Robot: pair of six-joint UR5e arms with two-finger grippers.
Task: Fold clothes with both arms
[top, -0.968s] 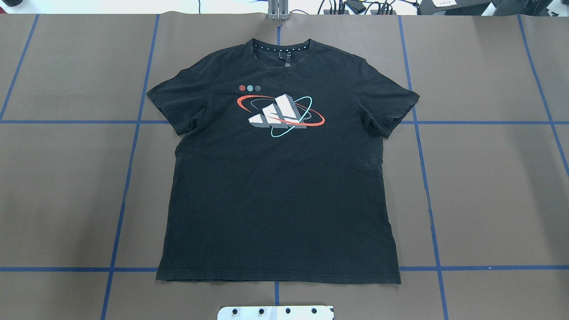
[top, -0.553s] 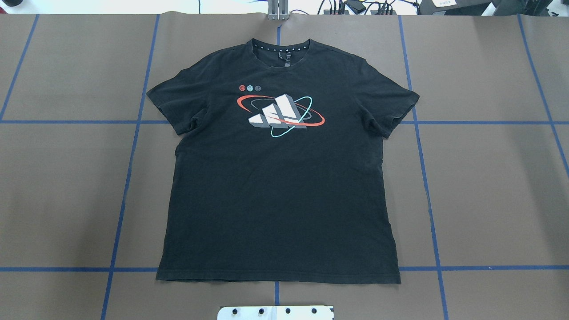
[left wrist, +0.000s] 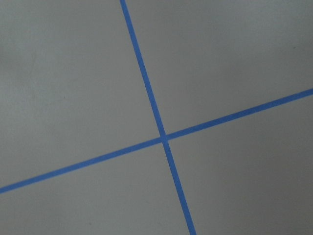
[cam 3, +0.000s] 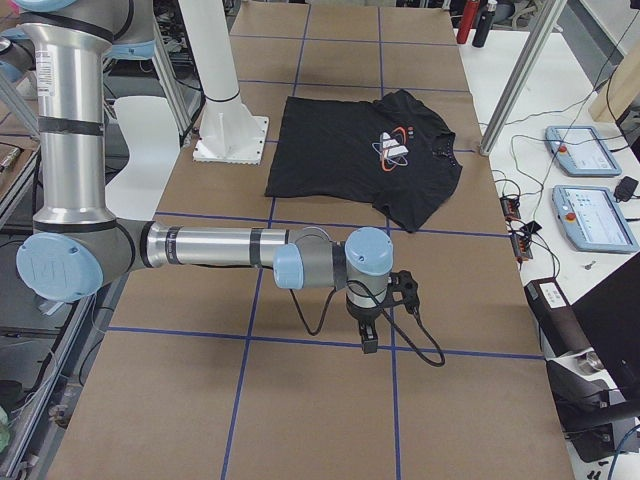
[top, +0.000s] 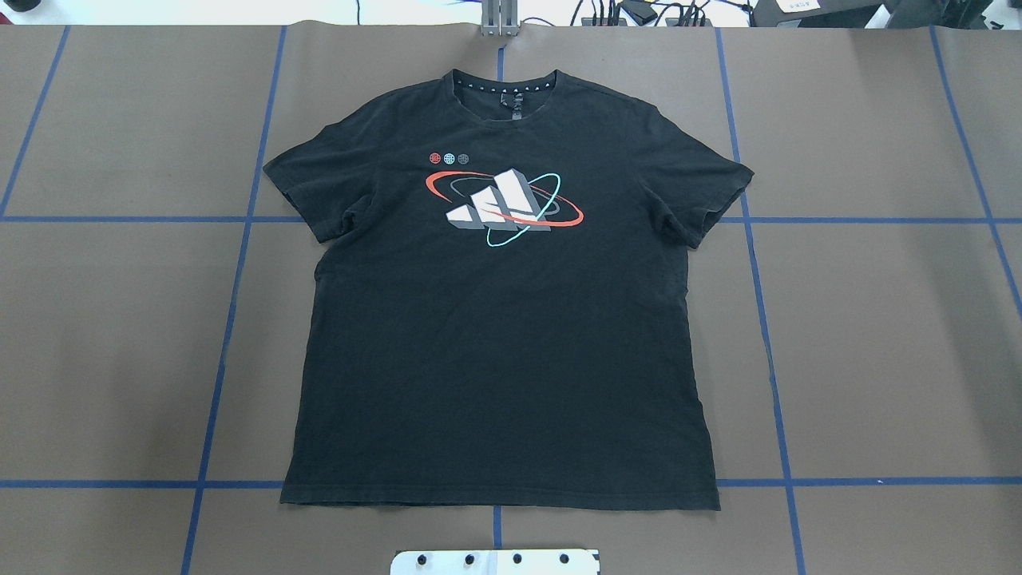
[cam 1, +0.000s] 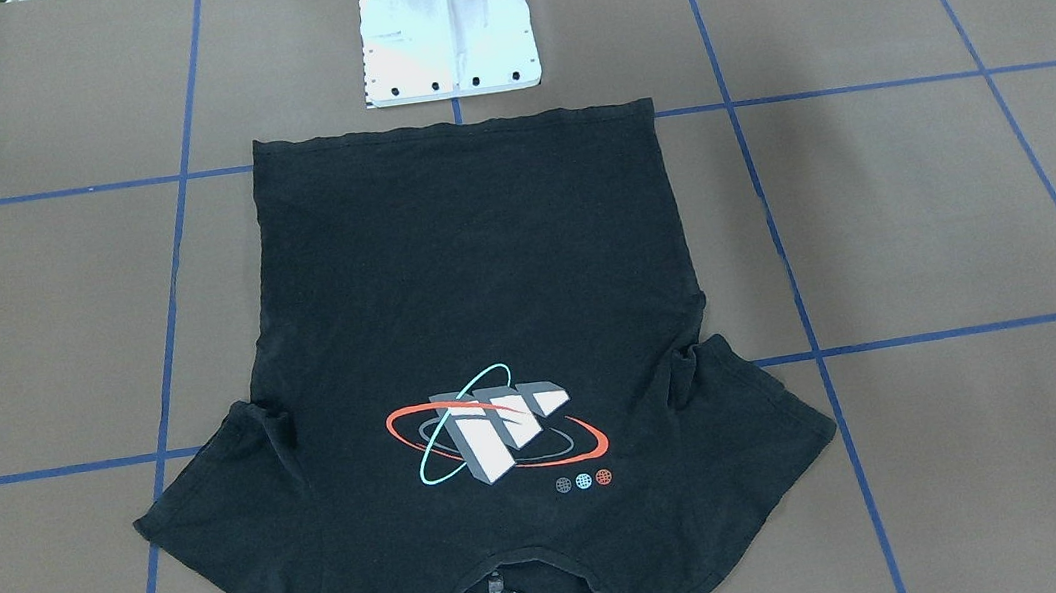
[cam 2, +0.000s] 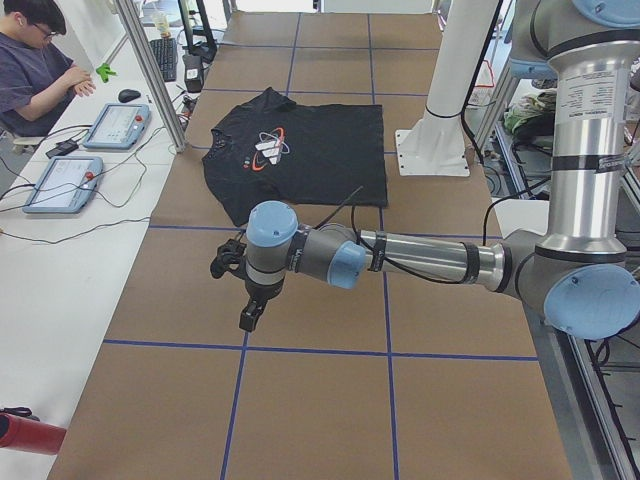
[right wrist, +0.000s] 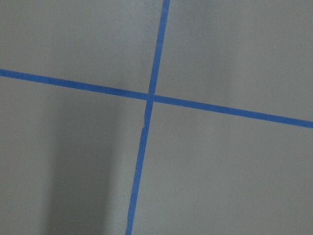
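Two grippers, the left gripper (cam 2: 248,318) and the right gripper (cam 3: 368,340), hang over the brown paper-covered table (top: 878,359). The black short-sleeved T-shirt with red-and-teal ringed chest print (top: 495,359) lies flat and face up between them, well apart from each. Bring both in together to matching edges of the shirt. You cannot tell whether either gripper is parted or clenched, and the wrist views show only crossed blue tape lines (left wrist: 164,137).
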